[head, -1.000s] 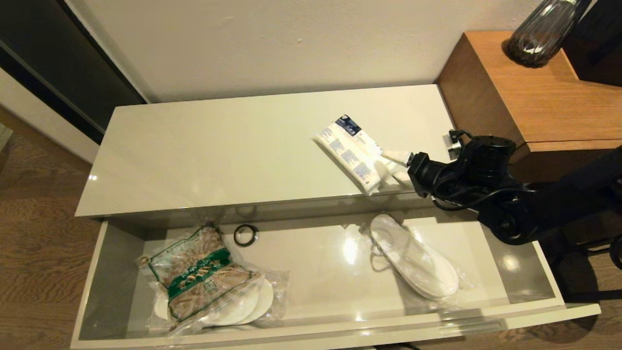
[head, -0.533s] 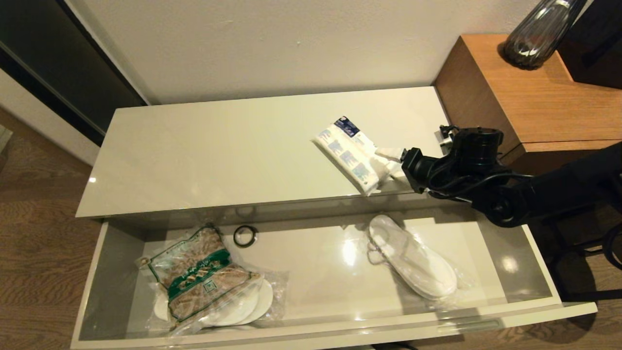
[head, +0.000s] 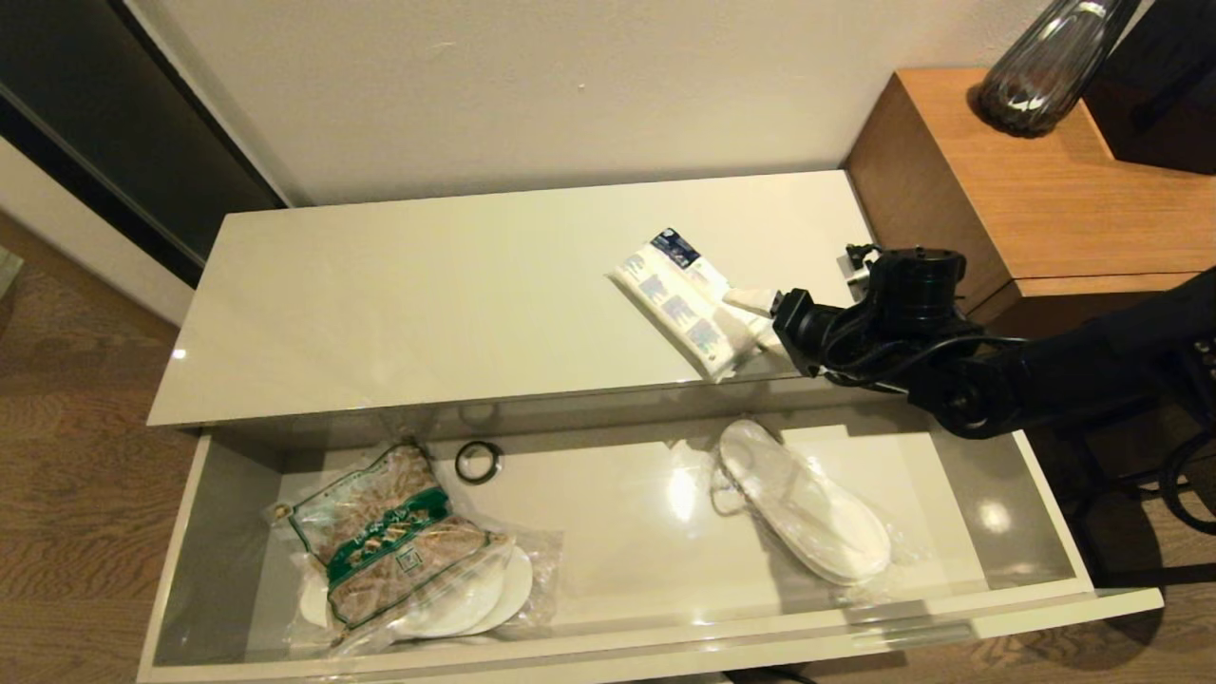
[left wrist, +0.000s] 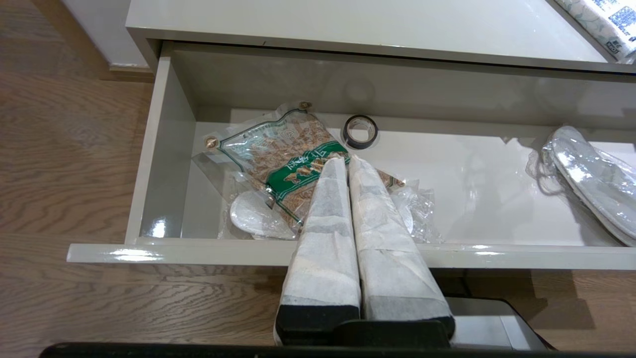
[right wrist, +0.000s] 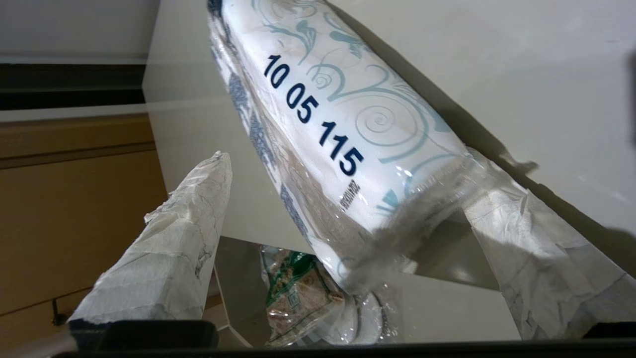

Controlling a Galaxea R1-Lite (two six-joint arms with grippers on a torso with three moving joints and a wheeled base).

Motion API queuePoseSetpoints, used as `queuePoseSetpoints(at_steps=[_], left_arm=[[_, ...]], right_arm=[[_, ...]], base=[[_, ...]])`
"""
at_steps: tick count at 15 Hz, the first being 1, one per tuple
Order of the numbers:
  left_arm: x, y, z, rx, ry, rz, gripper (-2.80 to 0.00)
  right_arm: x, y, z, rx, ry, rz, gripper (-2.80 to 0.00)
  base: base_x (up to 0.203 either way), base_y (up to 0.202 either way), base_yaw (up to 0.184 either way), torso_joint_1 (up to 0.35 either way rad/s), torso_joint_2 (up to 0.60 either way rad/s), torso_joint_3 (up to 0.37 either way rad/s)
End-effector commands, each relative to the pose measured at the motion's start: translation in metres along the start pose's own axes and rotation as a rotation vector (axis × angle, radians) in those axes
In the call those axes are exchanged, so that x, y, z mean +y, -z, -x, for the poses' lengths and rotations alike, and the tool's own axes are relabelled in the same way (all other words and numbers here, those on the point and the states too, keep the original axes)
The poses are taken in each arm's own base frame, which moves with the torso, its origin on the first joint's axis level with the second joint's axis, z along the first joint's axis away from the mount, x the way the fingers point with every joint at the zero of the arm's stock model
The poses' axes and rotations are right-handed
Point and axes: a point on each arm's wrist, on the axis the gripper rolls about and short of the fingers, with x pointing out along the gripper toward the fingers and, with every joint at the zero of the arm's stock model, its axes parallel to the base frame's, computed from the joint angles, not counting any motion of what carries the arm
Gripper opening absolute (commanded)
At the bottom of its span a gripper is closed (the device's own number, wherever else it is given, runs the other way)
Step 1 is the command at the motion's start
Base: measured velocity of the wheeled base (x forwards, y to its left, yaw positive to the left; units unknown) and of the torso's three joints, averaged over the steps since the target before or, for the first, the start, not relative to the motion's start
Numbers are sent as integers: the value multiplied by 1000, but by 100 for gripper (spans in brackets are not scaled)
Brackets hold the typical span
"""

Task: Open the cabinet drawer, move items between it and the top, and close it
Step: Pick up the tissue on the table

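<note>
On the top (head: pixel 456 285), toward its right end and close to the front edge: white packet (head: pixel 686 301) with dark blue label, lying flat and diagonal, near corner just over the edge. Right gripper (head: pixel 757 316) at the packet's near end, fingers (right wrist: pixel 169 253) spread wide, one on each side of the wrapper's crimped tail; one finger touching the wrapper, the other apart from it, so not clamped. Printed digits "10 05 115" legible on the packet side in the right wrist view.

Below the top: cabinet drawer (head: pixel 617 646) pulled fully out. At its left end, crinkly clear bag (head: pixel 399 551) with green band and brown contents, resting on a bagged pair of white slippers (head: pixel 475 598). Just beyond the bag, near the drawer's back wall, small black ring (head: pixel 480 461), apart from the bag. At the right half, second pair of slippers in clear plastic (head: pixel 803 513), lying diagonally, well apart from the bag.

In front of the drawer's left half: left gripper (left wrist: pixel 343 161), fingers pressed together, holding nothing, tips pointing toward the green-banded bag; out of the head view.

To the right of the cabinet: brown wooden desk (head: pixel 1045 190) carrying a dark glass vase (head: pixel 1040 71).
</note>
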Motion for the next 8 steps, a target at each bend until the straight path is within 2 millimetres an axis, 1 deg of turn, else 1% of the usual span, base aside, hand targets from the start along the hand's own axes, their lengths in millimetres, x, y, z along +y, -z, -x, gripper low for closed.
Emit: queuePoseSetpoints(at_steps=[1, 5, 8], left_arm=[[0, 0, 0, 1, 0, 1, -280], [0, 0, 0, 1, 0, 1, -280], [0, 0, 0, 0, -2, 1, -280]], right_arm=[[-18, 18, -11, 82, 68, -43, 0], [-15, 20, -10, 91, 74, -44, 0], [-17, 21, -10, 90, 75, -51, 0]], base=[[0, 0, 0, 0, 0, 0], [0, 0, 0, 0, 0, 0], [0, 0, 0, 0, 0, 0]])
